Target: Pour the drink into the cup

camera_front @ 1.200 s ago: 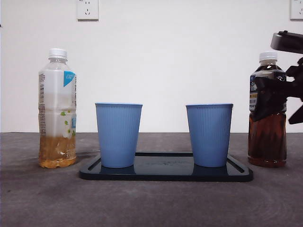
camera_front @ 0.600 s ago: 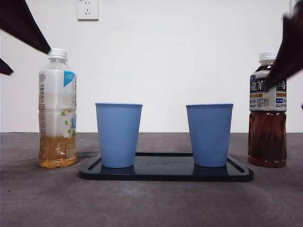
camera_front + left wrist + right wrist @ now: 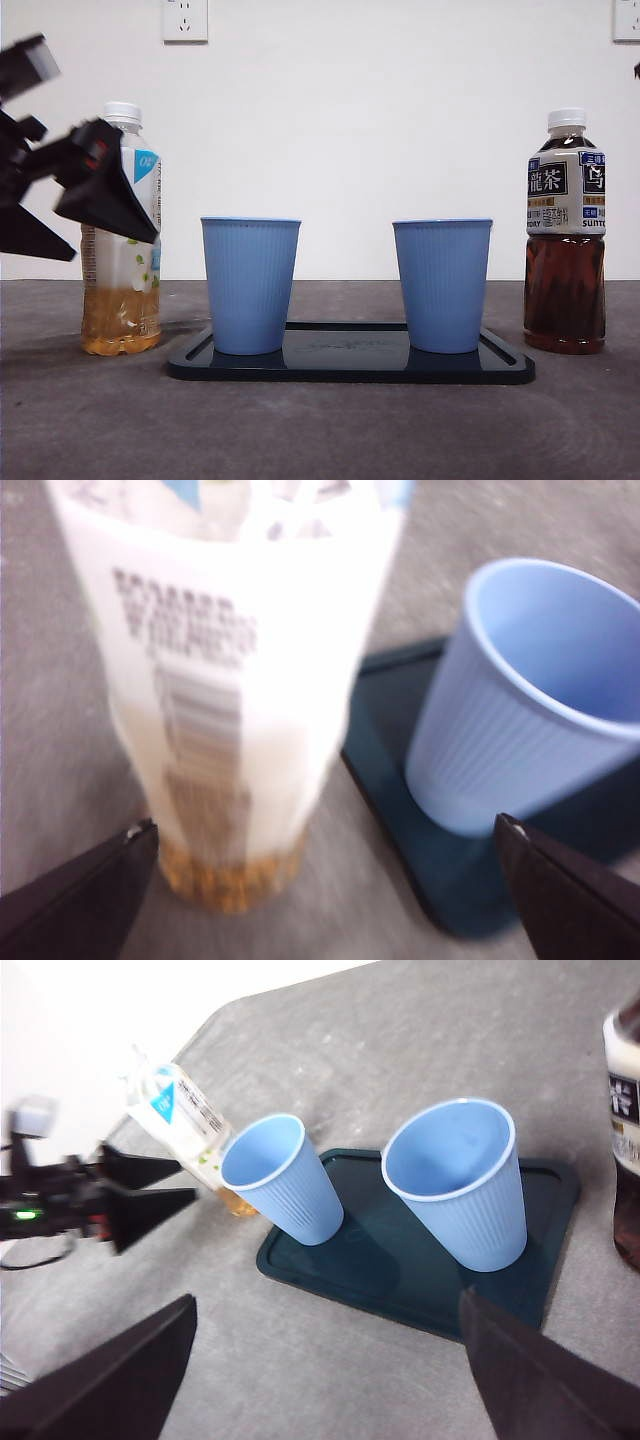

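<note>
This looks like a plain robot test room or lab bench, not a home or kitchen: a table (image 3: pixel 320 430) covered in grey felt-like cloth runs straight up to a bare white wall (image 3: pixel 400 120) with nothing on it but two white power sockets, one (image 3: pixel 185 19) at about 11 o'clock in the front view and another (image 3: pixel 626 19) at 2 o'clock. The staging says the same, with two identical blue cups (image 3: pixel 250 285) on a dark tray (image 3: pixel 350 362), flanked by shop-bought drink bottles (image 3: pixel 565 235) at 3 and 9 o'clock.
</note>
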